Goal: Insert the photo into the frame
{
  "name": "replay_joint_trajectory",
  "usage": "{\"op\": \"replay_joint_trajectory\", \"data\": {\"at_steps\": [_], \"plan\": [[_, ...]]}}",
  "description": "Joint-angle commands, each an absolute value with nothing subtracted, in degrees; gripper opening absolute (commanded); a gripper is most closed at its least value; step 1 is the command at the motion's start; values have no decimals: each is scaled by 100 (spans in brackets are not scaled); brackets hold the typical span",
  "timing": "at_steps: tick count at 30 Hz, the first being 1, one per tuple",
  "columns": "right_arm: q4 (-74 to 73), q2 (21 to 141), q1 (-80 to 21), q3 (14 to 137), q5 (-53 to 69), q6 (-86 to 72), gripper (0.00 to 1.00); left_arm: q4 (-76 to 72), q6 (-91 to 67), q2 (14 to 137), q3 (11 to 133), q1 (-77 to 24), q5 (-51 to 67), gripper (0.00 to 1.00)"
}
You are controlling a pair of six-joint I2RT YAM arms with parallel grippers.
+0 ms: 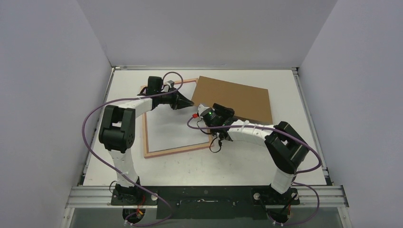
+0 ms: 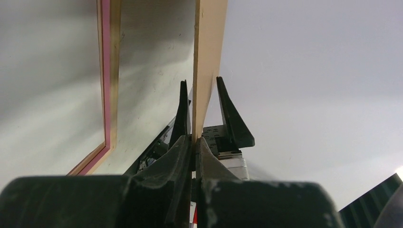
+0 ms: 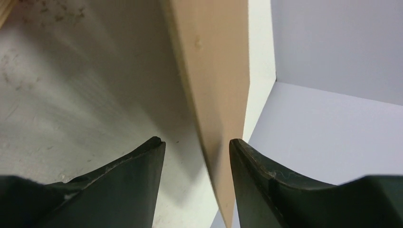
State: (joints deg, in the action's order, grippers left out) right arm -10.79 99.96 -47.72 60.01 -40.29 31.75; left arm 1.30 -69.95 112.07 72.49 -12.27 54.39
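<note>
Left wrist view: the brown board is clamped by the left gripper (image 2: 193, 138); the right gripper (image 3: 196, 141) is parted around it.

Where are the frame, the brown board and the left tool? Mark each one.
frame (image 1: 177, 150), top view, its near rail.
brown board (image 1: 237, 97), top view, middle of its face.
left tool (image 1: 190, 102), top view, between its fingertips, shut on the brown board.

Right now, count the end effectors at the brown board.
2. The left end effector is shut on the brown board; the right end effector straddles that board, open.
</note>
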Motion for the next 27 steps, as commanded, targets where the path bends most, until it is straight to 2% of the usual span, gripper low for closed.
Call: {"op": "replay_joint_trajectory", "data": {"at_steps": [1,7,11,14,16,17,19,21,24,27], "plan": [[-71,9904,-4832,5815,-4548,3727,50,398,-6897,10819,7573,-1143,5686,0],[514,9745,-4855,5507,-4697,4002,23,441,-6873,10819,7605,-1103,5680,0],[726,9708,-4858,5483,-4810,4234,0,469,-6860,10835,7746,-1097,5687,0],[988,9604,-4884,5482,-4892,4532,0,566,-6803,10841,7933,-1097,5703,0],[1053,9514,-4888,5510,-4858,4732,0,573,-6766,10812,8063,-1088,5717,12],[1072,9485,-4887,5564,-4860,4831,0,556,-6705,10792,8140,-1079,5733,22],[1092,9411,-4887,5654,-4860,4954,0,510,-6500,10744,8317,-1033,5792,36],[1075,9314,-4886,5747,-4830,5049,0,405,-6360,10666,8421,-936,5771,47],[919,9170,-4833,5943,-4755,5058,0,156,-6244,10549,8620,-817,5820,61],[791,9012,-4745,6121,-4665,4952,0,206,-5967,10386,8834,-688,5809,67]]}}
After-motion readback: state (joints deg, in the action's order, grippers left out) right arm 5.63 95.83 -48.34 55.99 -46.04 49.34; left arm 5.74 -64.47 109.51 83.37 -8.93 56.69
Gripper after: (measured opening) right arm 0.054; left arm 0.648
